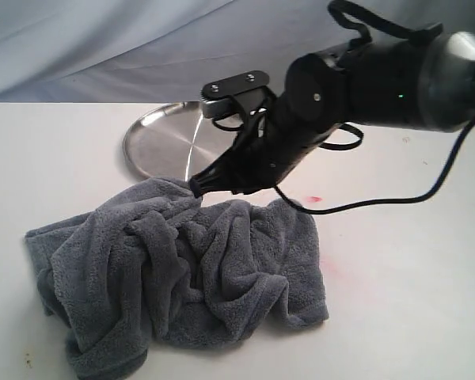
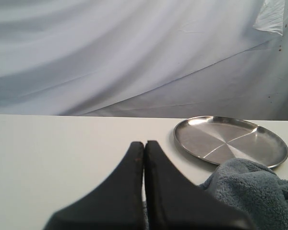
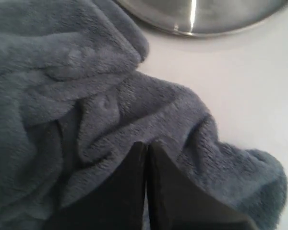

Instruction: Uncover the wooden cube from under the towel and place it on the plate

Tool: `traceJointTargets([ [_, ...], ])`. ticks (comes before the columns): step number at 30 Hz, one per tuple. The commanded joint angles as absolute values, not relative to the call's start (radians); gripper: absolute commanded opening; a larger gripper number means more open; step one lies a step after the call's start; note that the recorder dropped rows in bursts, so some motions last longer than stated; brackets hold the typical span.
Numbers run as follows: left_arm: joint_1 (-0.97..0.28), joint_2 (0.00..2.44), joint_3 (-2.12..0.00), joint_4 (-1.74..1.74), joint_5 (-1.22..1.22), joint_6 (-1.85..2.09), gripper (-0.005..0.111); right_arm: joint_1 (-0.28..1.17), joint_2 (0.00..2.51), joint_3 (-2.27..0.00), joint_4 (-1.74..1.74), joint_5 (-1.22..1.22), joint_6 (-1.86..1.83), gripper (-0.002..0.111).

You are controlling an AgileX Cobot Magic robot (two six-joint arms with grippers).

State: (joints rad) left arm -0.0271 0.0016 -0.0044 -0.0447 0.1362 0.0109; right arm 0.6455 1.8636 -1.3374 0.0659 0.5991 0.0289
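The dark grey towel (image 1: pixel 182 269) lies crumpled on the white table, its far edge just short of the silver plate (image 1: pixel 162 142). The wooden cube is hidden. My right gripper (image 1: pixel 196 187) reaches across from the right, and its tips are above the towel's far edge beside the plate. In the right wrist view the right gripper (image 3: pixel 146 143) is shut over a fold of the towel (image 3: pixel 62 81), with no cloth showing between its fingers; the plate (image 3: pixel 201 19) lies just beyond. My left gripper (image 2: pixel 144 143) is shut and empty above bare table, with the plate (image 2: pixel 230 141) and the towel (image 2: pixel 254 191) to one side.
A pale cloth backdrop (image 1: pixel 103 47) hangs behind the table. A black cable (image 1: pixel 380 202) trails from the right arm over the table right of the towel. A small pink stain (image 1: pixel 313 199) marks the surface there.
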Motion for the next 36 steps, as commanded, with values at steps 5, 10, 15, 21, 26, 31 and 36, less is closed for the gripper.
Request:
traceJointTargets([
  [5,-0.028,0.000,0.000,-0.044,0.136,0.009,0.001,0.796,1.962,-1.552,0.116,0.612,0.024,0.000],
  [10,-0.028,0.000,0.000,-0.044,0.136,0.009,0.001,0.886,2.005,-1.580,0.081,0.630,0.024,0.001],
  [15,-0.028,0.000,0.000,-0.044,0.136,0.009,0.001,0.918,2.011,-1.580,0.079,0.591,-0.006,0.043],
  [21,-0.028,0.000,0.000,-0.044,0.136,0.009,0.001,0.936,2.042,-1.580,0.076,0.472,-0.071,0.071],
  [26,-0.028,0.000,0.000,-0.044,0.136,0.011,0.001,0.946,2.075,-1.580,0.042,0.452,-0.073,0.071],
  [31,-0.028,0.000,0.000,-0.044,0.136,0.011,0.001,0.955,2.117,-1.580,0.034,0.468,-0.073,0.069],
  [36,-0.028,0.000,0.000,-0.044,0.136,0.009,0.001,0.957,2.144,-1.580,0.032,0.497,-0.071,0.063],
])
